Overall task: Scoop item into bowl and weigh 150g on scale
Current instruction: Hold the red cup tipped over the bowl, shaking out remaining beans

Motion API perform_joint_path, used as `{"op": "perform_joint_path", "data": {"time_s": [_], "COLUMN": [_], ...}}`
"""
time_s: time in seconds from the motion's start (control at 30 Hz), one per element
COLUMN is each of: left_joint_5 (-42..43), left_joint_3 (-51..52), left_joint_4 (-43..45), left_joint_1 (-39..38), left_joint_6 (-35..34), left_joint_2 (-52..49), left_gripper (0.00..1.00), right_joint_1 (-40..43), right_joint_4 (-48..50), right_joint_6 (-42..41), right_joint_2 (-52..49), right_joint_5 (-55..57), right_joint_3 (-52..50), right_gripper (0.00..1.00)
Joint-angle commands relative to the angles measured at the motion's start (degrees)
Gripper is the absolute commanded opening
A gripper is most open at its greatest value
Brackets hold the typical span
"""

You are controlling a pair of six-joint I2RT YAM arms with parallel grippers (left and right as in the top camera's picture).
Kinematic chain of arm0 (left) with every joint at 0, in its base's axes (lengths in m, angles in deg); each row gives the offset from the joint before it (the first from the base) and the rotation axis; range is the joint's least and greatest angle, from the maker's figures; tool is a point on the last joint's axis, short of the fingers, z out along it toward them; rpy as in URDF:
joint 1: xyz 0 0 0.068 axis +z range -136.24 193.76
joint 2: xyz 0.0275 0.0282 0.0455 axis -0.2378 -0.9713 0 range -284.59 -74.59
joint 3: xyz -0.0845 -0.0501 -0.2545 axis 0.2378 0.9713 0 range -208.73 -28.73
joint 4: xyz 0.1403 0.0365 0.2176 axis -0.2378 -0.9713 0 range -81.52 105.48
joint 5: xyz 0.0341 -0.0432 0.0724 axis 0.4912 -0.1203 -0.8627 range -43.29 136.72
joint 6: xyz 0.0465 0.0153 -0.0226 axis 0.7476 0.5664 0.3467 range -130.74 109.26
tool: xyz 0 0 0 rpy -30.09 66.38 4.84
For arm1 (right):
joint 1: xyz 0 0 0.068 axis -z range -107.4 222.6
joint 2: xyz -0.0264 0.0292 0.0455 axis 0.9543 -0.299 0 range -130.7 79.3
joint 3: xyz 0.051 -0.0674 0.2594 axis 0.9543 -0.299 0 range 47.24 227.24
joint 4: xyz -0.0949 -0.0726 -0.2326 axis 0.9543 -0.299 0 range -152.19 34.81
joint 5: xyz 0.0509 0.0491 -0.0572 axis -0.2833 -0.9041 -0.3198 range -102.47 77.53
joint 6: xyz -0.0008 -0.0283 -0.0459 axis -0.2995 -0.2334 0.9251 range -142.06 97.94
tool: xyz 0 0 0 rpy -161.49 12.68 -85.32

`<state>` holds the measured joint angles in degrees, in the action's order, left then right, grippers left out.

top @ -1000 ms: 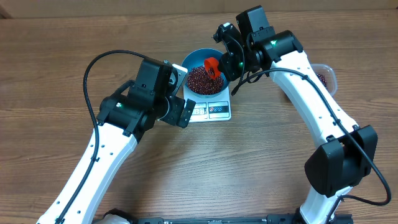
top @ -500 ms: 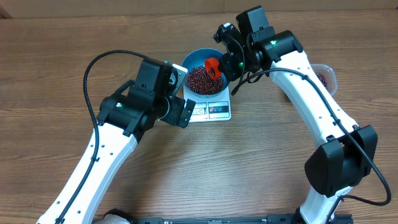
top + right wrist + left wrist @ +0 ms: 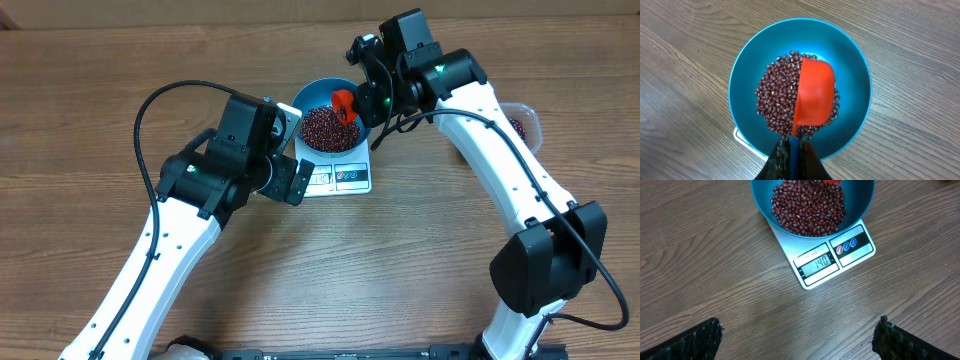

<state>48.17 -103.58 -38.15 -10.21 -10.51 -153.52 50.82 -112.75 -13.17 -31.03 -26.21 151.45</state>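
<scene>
Looks like the topping-up stage of the weighing. On the wooden table (image 3: 100, 100), well to the right, a clear tub (image 3: 522, 122) of spare stock. Centre: the scale (image 3: 850, 247) carrying the blue bowl (image 3: 850, 75). Left gripper (image 3: 799, 330) spread wide, holding nothing, hovering before the scale. Right gripper (image 3: 792, 150) clamped on the handle of the orange scoop (image 3: 815, 92), upturned over the heaped beans (image 3: 807, 207) in the bowl. Display (image 3: 816, 261) reads 140 (just short). Next, probably: fetch a part-scoop and trickle it in slowly.

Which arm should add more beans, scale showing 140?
Right. The right gripper is shut on the red scoop over the bowl, nearer the tub; the left gripper hangs open, empty, before the scale.
</scene>
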Motion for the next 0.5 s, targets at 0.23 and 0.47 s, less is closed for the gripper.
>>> {"op": "perform_joint_path", "data": {"time_s": [0.23,0.47], "left_joint_5": [-0.2,-0.2], "left_joint_3": [-0.76,-0.76], "left_joint_4": [0.09,0.07], "left_joint_1": [-0.04,-0.04], "left_joint_6": [1.09,1.09], "left_joint_2": [-0.46,-0.46], "left_gripper": [0.99,0.99], "right_joint_1": [0.2,-0.04], "right_joint_4": [0.22,-0.48], "right_joint_6": [-2.08,1.55], "right_joint_2": [2.32,2.32], "right_joint_5": [0.07,0.59], "right_joint_3": [2.05,2.03], "right_gripper": [0.04,0.04]}}
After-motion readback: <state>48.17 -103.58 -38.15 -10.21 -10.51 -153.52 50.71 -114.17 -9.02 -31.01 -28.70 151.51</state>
